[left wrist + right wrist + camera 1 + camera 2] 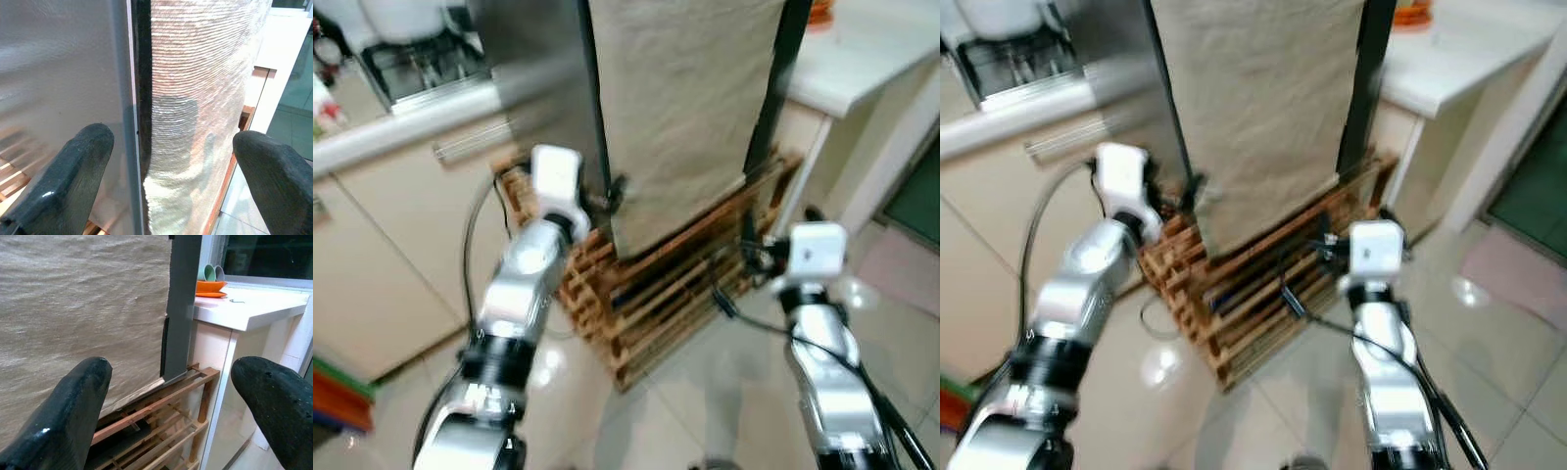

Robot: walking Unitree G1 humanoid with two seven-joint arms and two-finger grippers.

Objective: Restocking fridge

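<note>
Two grippers: both mine, both raised toward the fridge, neither holding anything.
Left gripper (171, 161): fingers spread wide, pointed at the dark vertical seam at the fridge's left front edge, close to it (contact I cannot tell).
Right gripper (171, 406): fingers likewise apart, aimed at the fridge's lower right corner.
Fridge: tall grey metal fridge (548, 59), its front draped with a beige woven cloth (680, 108).
Base: slatted wooden pallet (656, 294) under the fridge, on the pale tiled floor (901, 333).
Right side: white counter (249, 308) carrying an orange dish (211, 288) with small cups.
</note>
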